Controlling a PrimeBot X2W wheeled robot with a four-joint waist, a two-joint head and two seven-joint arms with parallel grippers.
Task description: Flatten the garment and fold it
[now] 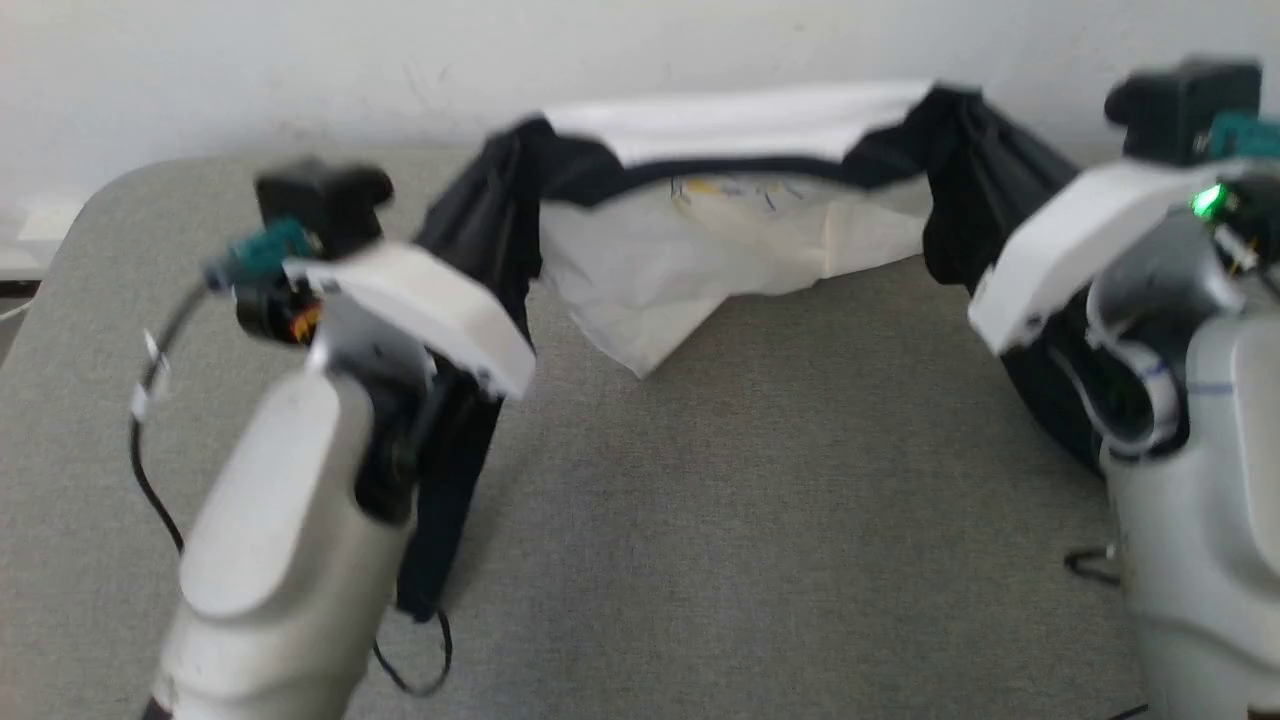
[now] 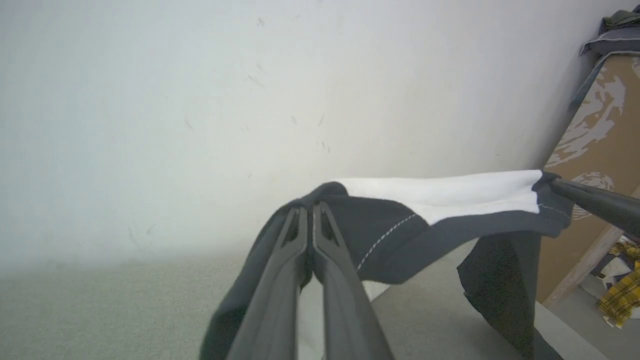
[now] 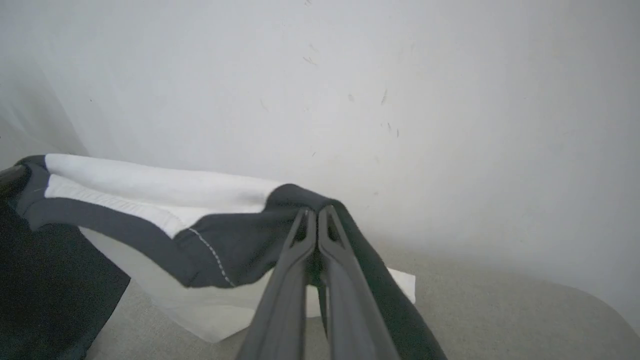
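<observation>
The thin white shirt with black sleeves (image 1: 660, 265) hangs stretched over the grey cloth-covered table (image 1: 760, 480) (close to the pale wall (image 1: 400, 60)). The left gripper (image 2: 310, 210) and the right gripper (image 3: 317, 215) each have their jaws pressed together, pinching a black shoulder.

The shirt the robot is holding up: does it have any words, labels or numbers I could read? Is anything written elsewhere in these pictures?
No text here can be read.
shirt: a faint yellow and blue mark just below the black neckline, too blurred to read.
brown board in the left wrist view: pale blotches, no letters.
</observation>
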